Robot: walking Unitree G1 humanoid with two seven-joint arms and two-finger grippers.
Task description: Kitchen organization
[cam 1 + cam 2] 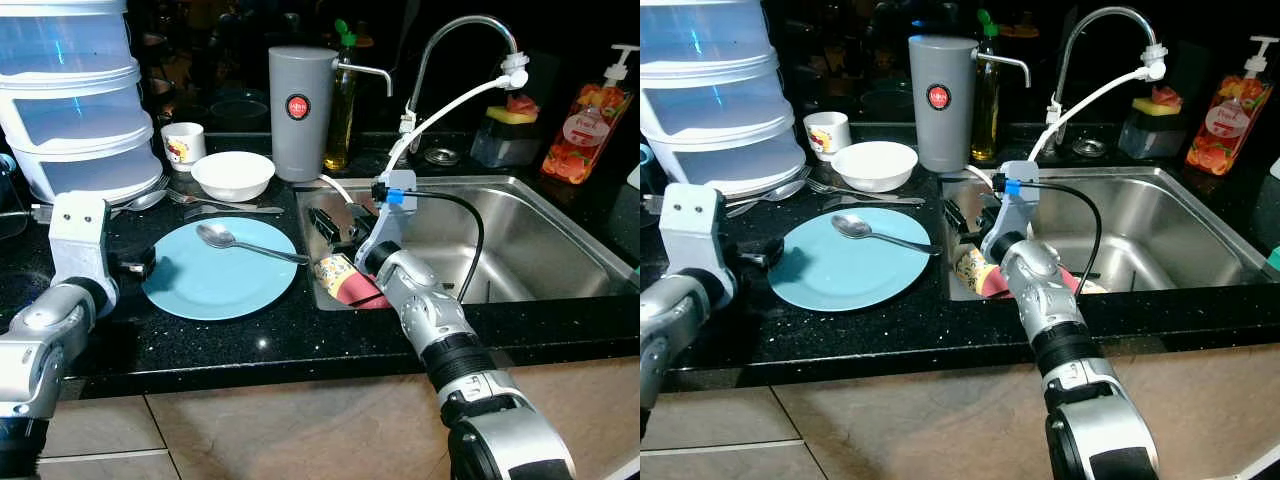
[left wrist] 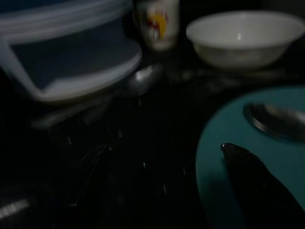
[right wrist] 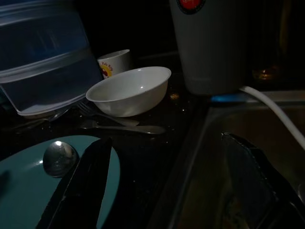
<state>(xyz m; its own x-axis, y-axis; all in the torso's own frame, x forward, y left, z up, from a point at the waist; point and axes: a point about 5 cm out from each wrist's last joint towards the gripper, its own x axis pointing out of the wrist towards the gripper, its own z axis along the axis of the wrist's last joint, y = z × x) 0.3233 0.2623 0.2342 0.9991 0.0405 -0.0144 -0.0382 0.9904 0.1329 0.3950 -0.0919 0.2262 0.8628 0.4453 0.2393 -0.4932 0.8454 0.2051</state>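
Right pincer (image 1: 335,228) sits at the sink's left side in the left eye view, fingers spread wide with nothing between them. Just below it a paper cup (image 1: 345,280) with a red and yellow print lies on its side inside the steel sink (image 1: 540,240). Left pincer (image 1: 138,265) hovers at the left rim of the blue plate (image 1: 215,285), and I can't tell its state from here. A spoon (image 1: 240,242) lies on that plate. Behind it on the black tabletop (image 1: 300,335) there's a white bowl (image 1: 232,174), a small printed mug (image 1: 183,145), a fork (image 1: 215,203), a grey thermos jug (image 1: 300,110) and a stack of clear containers (image 1: 75,100). A soap bottle (image 1: 588,120) stands at the back right.

Right eye view: same layout, the faucet (image 1: 1105,40) arching over the sink.

Left wrist view is dark, with one black finger (image 2: 257,176) lying over the plate's edge and the other off on the tabletop side, so the pincer looks spread across the rim.

Right wrist view: one finger (image 3: 83,186) is over the plate beside the spoon, the other over the sink side, well apart.
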